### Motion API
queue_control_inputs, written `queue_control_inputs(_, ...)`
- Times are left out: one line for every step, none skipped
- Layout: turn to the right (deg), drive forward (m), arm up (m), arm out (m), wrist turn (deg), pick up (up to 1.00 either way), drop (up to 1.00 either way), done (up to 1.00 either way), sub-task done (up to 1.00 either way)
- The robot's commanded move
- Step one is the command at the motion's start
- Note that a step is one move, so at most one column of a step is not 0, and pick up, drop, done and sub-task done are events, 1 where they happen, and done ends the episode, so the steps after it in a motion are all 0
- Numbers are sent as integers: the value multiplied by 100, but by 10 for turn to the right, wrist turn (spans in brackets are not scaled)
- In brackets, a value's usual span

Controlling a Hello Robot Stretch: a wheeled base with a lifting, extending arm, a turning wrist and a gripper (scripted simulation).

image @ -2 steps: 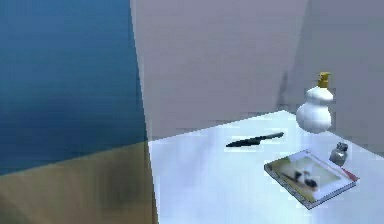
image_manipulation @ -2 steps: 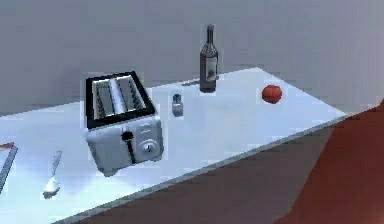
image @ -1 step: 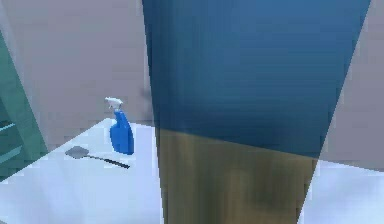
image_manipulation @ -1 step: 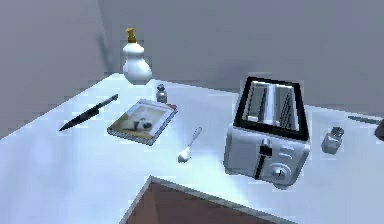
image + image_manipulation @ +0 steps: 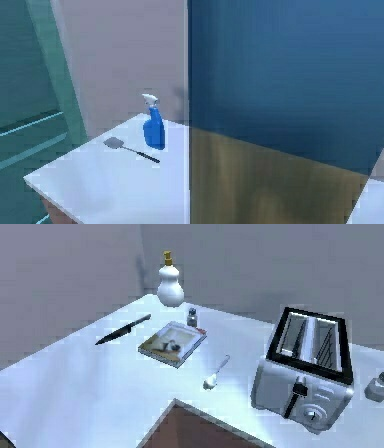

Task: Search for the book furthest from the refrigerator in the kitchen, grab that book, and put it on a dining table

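Observation:
A book (image 5: 173, 344) with a pale cover lies flat on the white countertop (image 5: 90, 389), near the middle of the arm side view. A black-handled knife (image 5: 123, 330) lies just to its left, and a small shaker (image 5: 192, 317) stands at its far corner. A spoon (image 5: 216, 372) lies to the right of the book.
A white soap dispenser (image 5: 170, 286) stands at the counter's back by the wall. A silver toaster (image 5: 304, 369) sits at the right. In the forward view a blue spray bottle (image 5: 153, 124) and a spatula (image 5: 130, 150) rest on a white counter (image 5: 110, 185) beside a dark blue wall (image 5: 290, 70).

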Motion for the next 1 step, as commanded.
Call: queue_control_inputs(0,0,50,0,0,0,0,0,0)
